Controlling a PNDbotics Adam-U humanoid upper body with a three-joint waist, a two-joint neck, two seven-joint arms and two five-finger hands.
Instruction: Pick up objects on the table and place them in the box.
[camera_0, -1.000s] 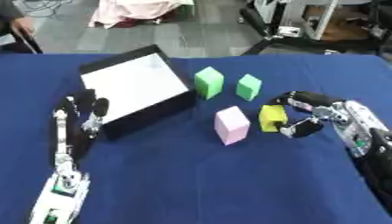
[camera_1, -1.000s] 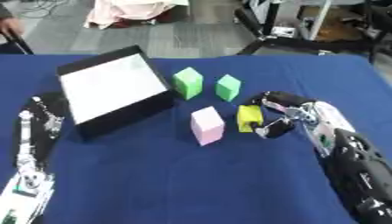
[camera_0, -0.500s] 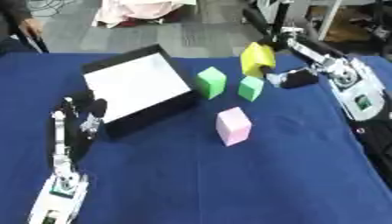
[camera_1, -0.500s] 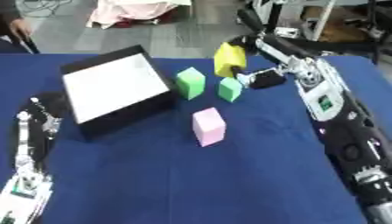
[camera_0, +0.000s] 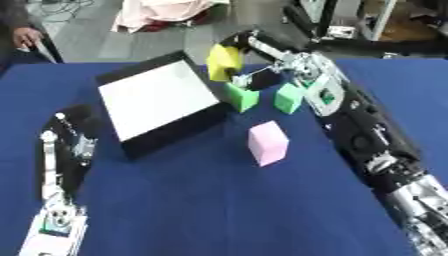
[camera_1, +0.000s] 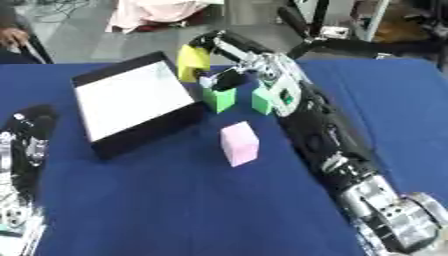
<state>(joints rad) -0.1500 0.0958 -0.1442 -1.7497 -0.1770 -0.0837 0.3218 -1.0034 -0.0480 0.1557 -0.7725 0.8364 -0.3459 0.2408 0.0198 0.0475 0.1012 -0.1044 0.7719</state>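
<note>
The right hand (camera_0: 254, 55) has its fingers clamped on the yellow block (camera_0: 223, 62), upper centre. Judged from here, it hangs beside the box (camera_0: 157, 102) rim; released now, it could land outside.

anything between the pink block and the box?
Nothing: only bare blue tablecloth between the pink block and the box, clearest in the left eye view.

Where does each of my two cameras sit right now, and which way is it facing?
Left eye view: in the head, looking down at the blue table; right hand holds the yellow block by the box; left hand idle at left.
Right eye view: beside it, same downward look, scene shifted left.
Both share the box, green blocks and pink block.
</note>
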